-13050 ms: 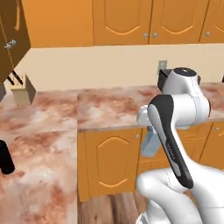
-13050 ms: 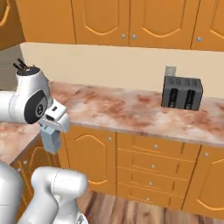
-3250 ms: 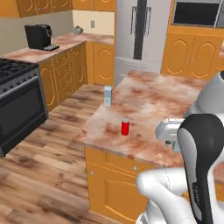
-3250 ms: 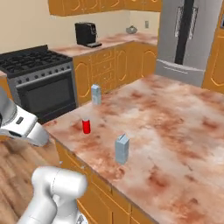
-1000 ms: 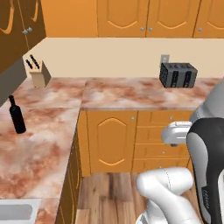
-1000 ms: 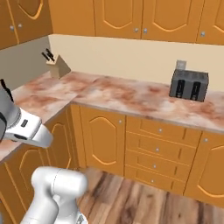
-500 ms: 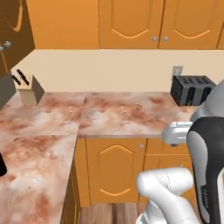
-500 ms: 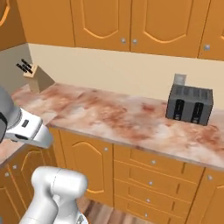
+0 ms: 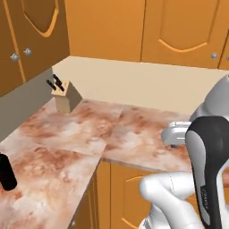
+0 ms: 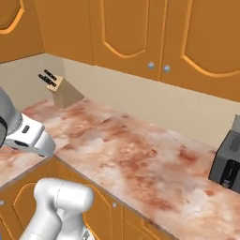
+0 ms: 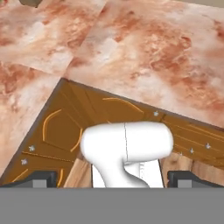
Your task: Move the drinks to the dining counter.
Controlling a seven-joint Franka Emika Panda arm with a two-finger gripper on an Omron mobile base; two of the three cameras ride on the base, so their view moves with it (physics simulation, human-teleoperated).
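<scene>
- The white robot arm with dark joints is folded up close to its own body, in front of the orange cabinet doors.
- The gripper points down over the robot's own base, short of the counter. Its two dark finger tips stand far apart, with nothing between them.
- The slim black bottle stands upright on the pink marble counter, near the left edge of the left base view. I think only its lower part shows.
- A wooden knife block sits back in the corner by the wall.
- A dark toaster stands far along the other side.
- The marble between them is bare and wide.
</scene>
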